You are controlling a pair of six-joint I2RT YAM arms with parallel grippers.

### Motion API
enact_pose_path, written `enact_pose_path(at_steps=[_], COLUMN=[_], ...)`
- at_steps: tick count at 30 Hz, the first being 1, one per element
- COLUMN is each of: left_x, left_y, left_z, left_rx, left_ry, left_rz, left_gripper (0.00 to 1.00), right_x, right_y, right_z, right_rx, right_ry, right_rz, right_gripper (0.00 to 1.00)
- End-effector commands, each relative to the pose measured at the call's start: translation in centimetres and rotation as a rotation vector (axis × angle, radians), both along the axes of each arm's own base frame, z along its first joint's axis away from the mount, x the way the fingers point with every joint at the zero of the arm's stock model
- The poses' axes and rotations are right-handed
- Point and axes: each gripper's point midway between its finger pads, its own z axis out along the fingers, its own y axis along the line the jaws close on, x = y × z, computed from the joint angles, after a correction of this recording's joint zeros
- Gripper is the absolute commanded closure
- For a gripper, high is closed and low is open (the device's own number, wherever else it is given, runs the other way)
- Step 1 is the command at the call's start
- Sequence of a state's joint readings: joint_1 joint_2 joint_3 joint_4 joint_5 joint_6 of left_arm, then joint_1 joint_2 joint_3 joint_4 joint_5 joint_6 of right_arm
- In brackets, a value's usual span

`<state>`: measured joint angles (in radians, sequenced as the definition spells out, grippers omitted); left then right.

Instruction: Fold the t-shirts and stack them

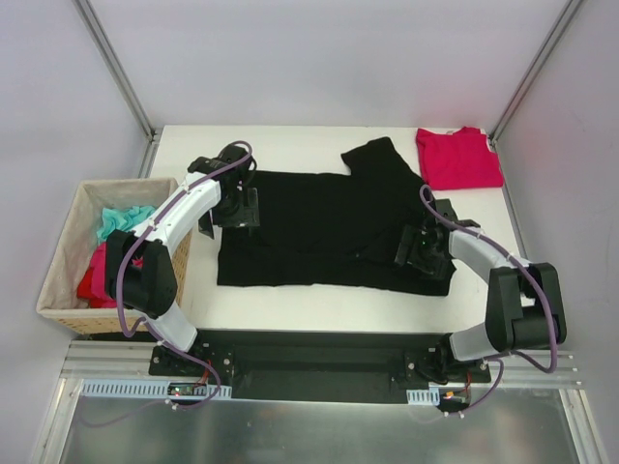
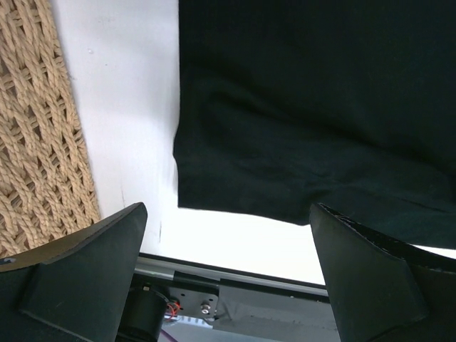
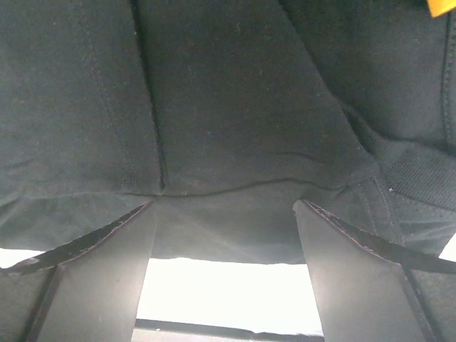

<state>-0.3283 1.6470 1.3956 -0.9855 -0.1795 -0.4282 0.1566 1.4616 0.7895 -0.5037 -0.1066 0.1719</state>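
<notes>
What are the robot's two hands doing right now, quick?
Left gripper: open, holding nothing.
Right gripper: open, just above the black t-shirt, holding nothing.

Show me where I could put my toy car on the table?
Bare table runs along the far edge, behind the black shirt and left of the red shirt. A thinner strip lies between the black shirt's near hem and the near edge. The middle is crowded: shirt, left arm and right arm cover it.
</notes>
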Motion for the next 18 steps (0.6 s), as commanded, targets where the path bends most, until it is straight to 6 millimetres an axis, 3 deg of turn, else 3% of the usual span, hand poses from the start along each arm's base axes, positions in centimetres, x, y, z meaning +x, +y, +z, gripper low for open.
enact_pose_path(at_steps=[1, 6, 9, 10, 14, 18], left_x=[-0.2, -0.1, 0.3, 0.4, 0.9, 0.7], left_y=[-0.8, -0.3, -0.3, -0.4, -0.4, -0.6], left_z=[1.4, 1.8, 2.5, 2.7, 2.8, 2.1], left_rx=[-0.037, -0.014, -0.017, -0.020, -0.018, -0.024], left_ry=[-0.017, -0.043, -0.067, -0.074, -0.087, -0.078], left_rz=[0.005, 0.009, 0.004, 0.001, 0.001, -0.001], left_gripper=[0.01, 0.01, 0.01, 0.01, 0.01, 0.01], right_x=[-4.3, -3.0, -0.2, 1.4, 4.1, 5.1], right_y=[-2.8, -3.6, -3.2, -3.3, -1.7, 1.3], right_z=[-1.1, 0.8, 4.6, 6.8, 11.2, 9.8], right_rx=[-0.109, -0.146, -0.157, -0.177, -0.238, -0.268], right_ry=[0.121, 0.037, -0.082, -0.150, -0.246, -0.209], right_rz=[-0.044, -0.062, -0.047, -0.049, 0.035, 0.130], right_gripper=[0.16, 0.16, 0.16, 0.16, 0.17, 0.25])
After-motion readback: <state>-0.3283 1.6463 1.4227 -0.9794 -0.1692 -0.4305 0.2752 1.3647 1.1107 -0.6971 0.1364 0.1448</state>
